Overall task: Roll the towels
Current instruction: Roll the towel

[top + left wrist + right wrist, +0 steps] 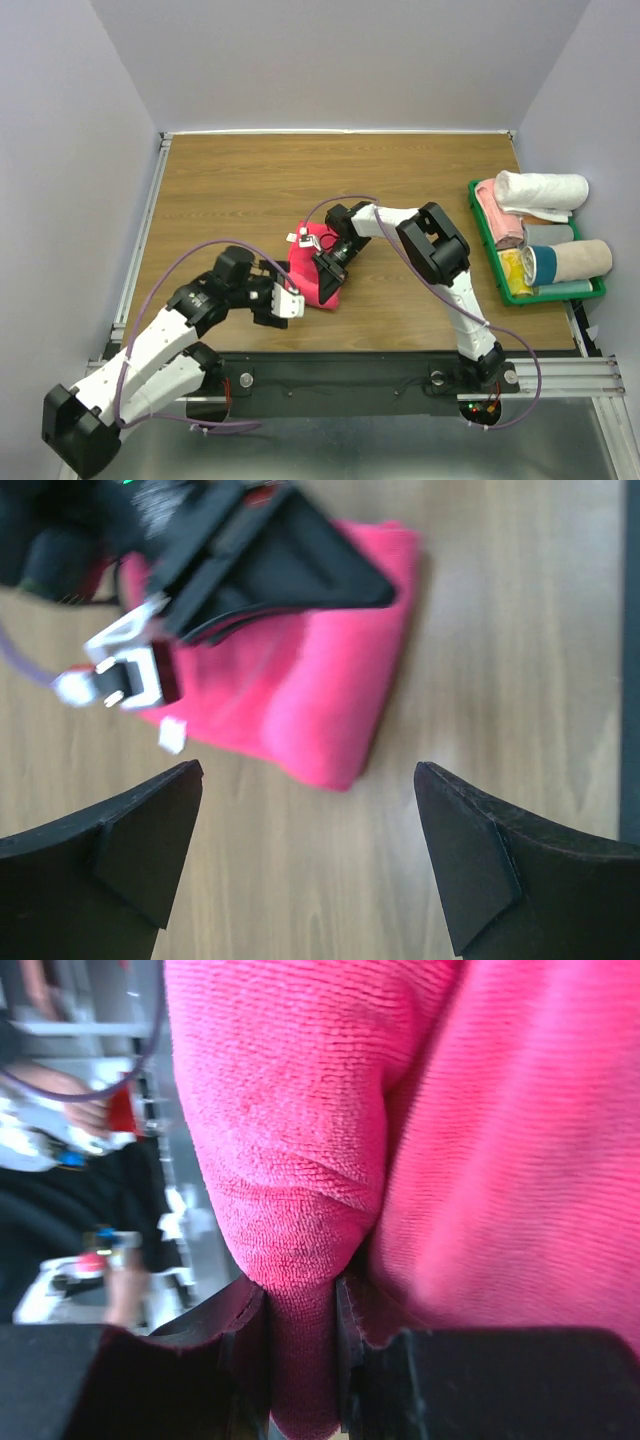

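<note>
towel [320, 700]: plain bright pink-red | tag [172, 735]: white | table [250, 190]: brown wood grain | tray [555, 295]: green | rolls [545, 190]: white, pink, yellow, teal, beige

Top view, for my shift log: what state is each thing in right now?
red towel, bunched up, one fold pinched.
right gripper, shut on the red towel's fold.
left gripper, open, empty, just short of the red towel.
rolled towels, rolled and stacked.
green tray, loaded with those rolls.

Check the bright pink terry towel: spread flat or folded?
Folded: pink terry towel is a compact bundle; right gripper pinches a fold.
</note>
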Controlling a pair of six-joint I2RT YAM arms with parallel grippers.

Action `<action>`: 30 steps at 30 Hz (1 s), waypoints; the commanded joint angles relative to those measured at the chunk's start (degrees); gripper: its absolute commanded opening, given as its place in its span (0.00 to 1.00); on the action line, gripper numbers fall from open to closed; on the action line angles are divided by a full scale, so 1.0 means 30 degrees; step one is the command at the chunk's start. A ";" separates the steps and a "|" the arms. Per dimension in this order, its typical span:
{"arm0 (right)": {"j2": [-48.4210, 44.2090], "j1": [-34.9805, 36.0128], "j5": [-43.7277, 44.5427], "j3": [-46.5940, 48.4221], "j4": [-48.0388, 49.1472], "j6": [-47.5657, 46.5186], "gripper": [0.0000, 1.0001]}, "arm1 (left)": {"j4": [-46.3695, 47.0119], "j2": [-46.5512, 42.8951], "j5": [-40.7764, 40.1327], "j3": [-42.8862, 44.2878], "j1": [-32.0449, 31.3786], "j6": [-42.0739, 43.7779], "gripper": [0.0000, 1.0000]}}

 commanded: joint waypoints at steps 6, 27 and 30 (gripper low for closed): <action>0.2352 -0.0337 -0.0047 0.1737 -0.2668 -0.0504 0.07 | 0.6241 0.3386 -0.5389 -0.1506 -0.6228 -0.1739 0.99; 0.2063 -0.2327 -0.0458 0.1973 -0.3255 -0.0008 0.42 | 0.4023 0.9719 -0.6862 -0.0336 -0.6907 -0.2381 0.17; 0.1827 -0.2738 -0.0253 0.2294 -0.3225 0.0344 0.60 | 0.1914 1.0098 -0.5190 0.0659 -0.6907 -0.2822 0.08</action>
